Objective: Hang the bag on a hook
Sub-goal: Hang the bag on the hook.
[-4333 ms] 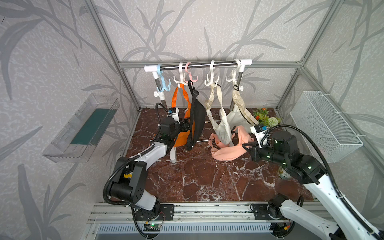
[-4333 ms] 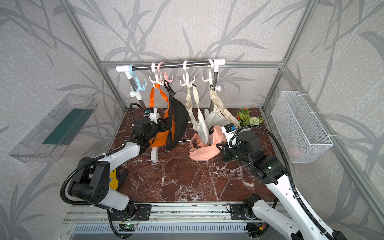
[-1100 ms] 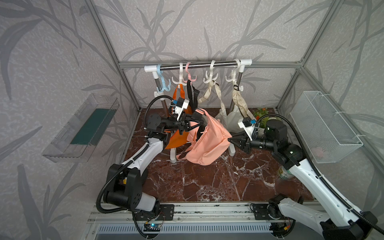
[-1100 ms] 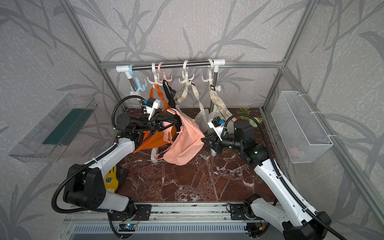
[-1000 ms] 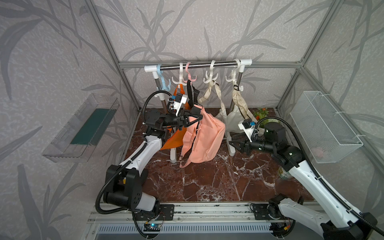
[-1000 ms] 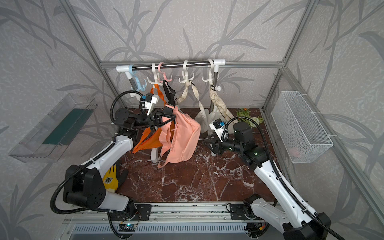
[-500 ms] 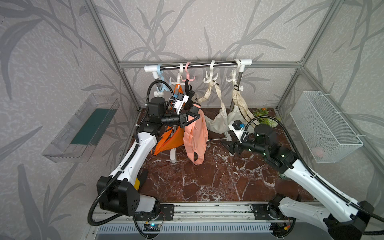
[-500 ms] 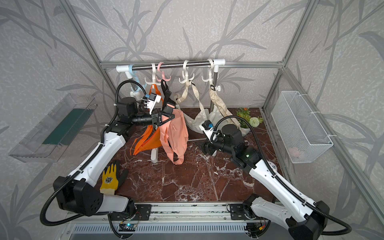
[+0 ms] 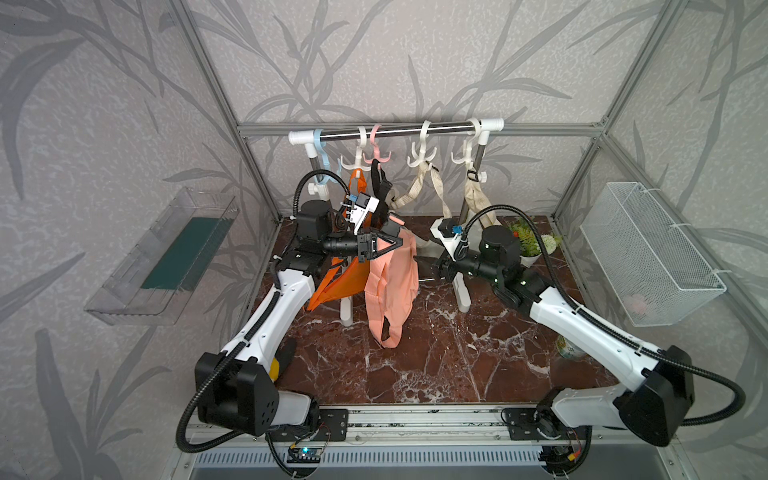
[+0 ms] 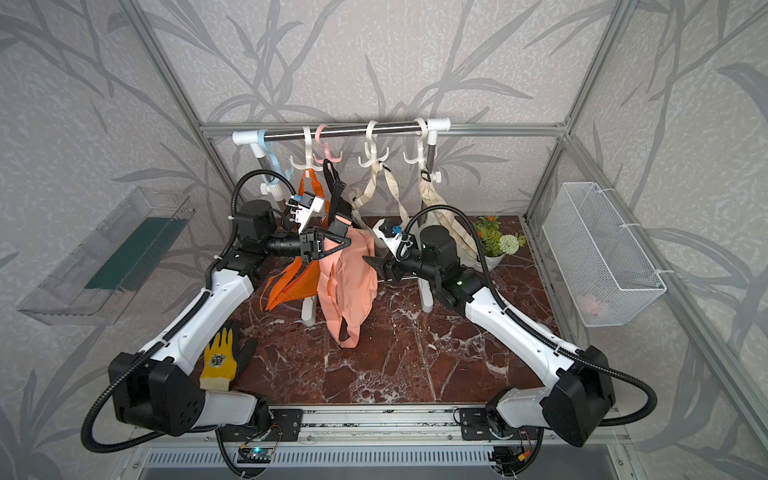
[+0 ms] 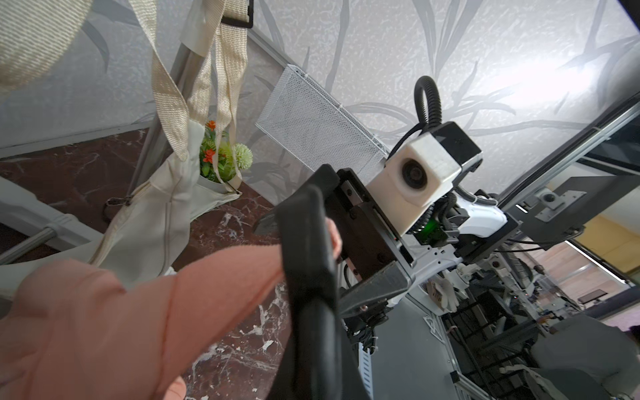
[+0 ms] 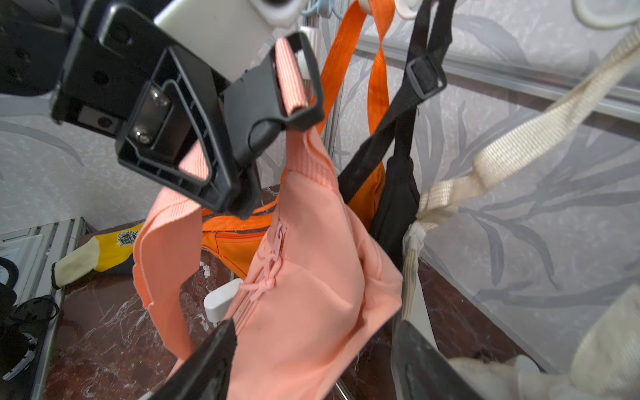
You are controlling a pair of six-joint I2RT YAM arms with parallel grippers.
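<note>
Left gripper (image 9: 398, 243): fingers clamped on the strap of the salmon-pink waist bag (image 9: 392, 282), right beside its black buckle (image 12: 252, 100). The bag hangs from that grip alone, in front of the rail (image 9: 395, 131), over the rear-left part of the bench (image 9: 436, 353). Its strap is on none of the rail hooks (image 9: 423, 149). The hung orange bag (image 9: 332, 286) is just beside it. Right gripper (image 10: 372, 262): fingers spread wide, holding nothing, close to the bag's body. A yellow glove (image 10: 218, 359) lies at the bench's front-left corner.

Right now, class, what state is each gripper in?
Left gripper: shut on the strap of the pink bag.
Right gripper: open, holding nothing.
</note>
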